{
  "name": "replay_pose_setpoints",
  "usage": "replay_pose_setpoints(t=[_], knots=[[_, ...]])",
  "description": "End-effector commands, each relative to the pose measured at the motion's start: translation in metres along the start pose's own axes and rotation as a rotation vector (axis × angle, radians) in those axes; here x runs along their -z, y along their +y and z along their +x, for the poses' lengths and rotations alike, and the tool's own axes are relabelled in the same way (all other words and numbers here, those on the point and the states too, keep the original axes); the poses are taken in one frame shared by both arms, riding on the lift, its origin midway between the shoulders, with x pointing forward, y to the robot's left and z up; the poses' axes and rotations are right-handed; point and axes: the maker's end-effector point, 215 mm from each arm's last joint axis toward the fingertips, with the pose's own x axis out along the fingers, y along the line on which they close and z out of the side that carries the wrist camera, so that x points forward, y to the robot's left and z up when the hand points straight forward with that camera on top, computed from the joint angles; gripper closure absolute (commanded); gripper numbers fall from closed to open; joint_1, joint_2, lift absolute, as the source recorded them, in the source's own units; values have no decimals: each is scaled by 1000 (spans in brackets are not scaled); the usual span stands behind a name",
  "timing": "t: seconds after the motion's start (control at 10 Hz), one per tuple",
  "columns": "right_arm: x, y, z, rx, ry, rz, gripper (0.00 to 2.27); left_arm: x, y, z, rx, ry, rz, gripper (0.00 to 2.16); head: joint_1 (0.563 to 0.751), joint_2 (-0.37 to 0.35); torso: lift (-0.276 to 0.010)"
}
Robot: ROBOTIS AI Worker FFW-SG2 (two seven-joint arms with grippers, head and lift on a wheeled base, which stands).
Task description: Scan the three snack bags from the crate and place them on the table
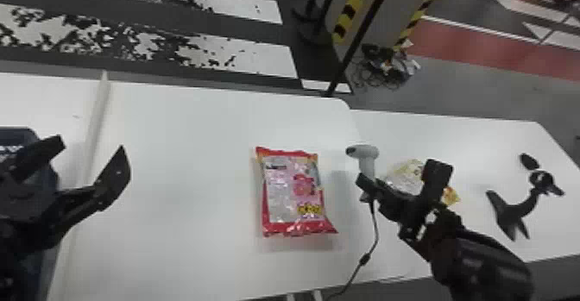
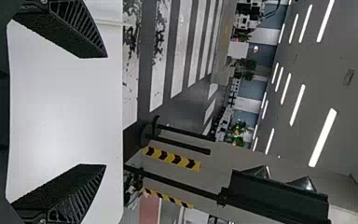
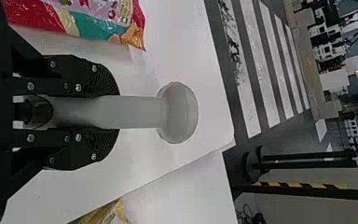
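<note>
At the head view's far left, the dark blue crate [image 1: 30,137] sits at the edge, partly hidden by the left gripper [image 1: 91,144], whose two fingers stand wide apart with nothing between them. A pale raised strip [image 1: 97,114] runs behind them. Across the white table [image 1: 181,149], a red snack bag [image 1: 291,192] lies flat, its printed face up. Right of it, the right gripper [image 1: 370,184] has its fingers clamped on the handle of the grey scanner [image 1: 364,151], one on each side, with the scanner's head beyond the fingertips. A black cable [image 1: 364,259] hangs from the handle. Behind that gripper, a yellow and clear snack bag [image 1: 405,175] lies partly hidden on the side table [image 1: 479,140]. Farther right on this same table is a black stand [image 1: 518,209]
</note>
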Motion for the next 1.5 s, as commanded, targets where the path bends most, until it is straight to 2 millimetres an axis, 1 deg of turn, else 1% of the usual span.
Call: replay_pose_setpoints(t=[0.0,0.2,0.3,0.4,0.5,0.7,0.8,0.9,1.0,1.1,1.2,1.3,1.4], knots=[[11,-18,5,31,32,-7,2243,1,-5,4,11,1,-3,26,695,-350,-62],[17,-31,10,56,38,-25,2243,1,-9,7,21,-1,-4,26,695,-350,-62],[20,-34,11,54,38,-26,2233,2,-11,8,25,2,-4,26,695,-350,-62],[21,-34,11,51,42,-22,1956,3,-12,9,29,4,-5,26,695,-350,-62],[24,-35,11,51,47,-22,1878,3,-14,9,32,3,-5,26,695,-350,-62],[27,-33,12,40,53,-28,1541,3,-15,10,35,4,-5,26,695,-350,-62],[28,-30,12,27,56,-26,940,3,-16,10,37,3,-4,26,695,-350,-62],[26,-26,12,13,52,-26,-1,2,-17,10,38,2,-4,26,695,-350,-62],[22,-23,9,7,43,-32,-1,2,-18,11,40,0,-4,26,695,-350,-62],[14,-18,3,-2,22,-46,53,1,-18,11,40,-1,-3,26,695,-350,-62],[1,-11,-10,-17,-13,-48,60,1,-18,11,40,-1,-4,26,695,-350,-62],[-7,8,-23,-78,-14,-13,60,-1,-19,11,41,-4,-3,26,695,-350,-62],[1,31,-31,-158,53,43,63,-2,-19,11,41,-6,-1,26,695,-350,-62]])
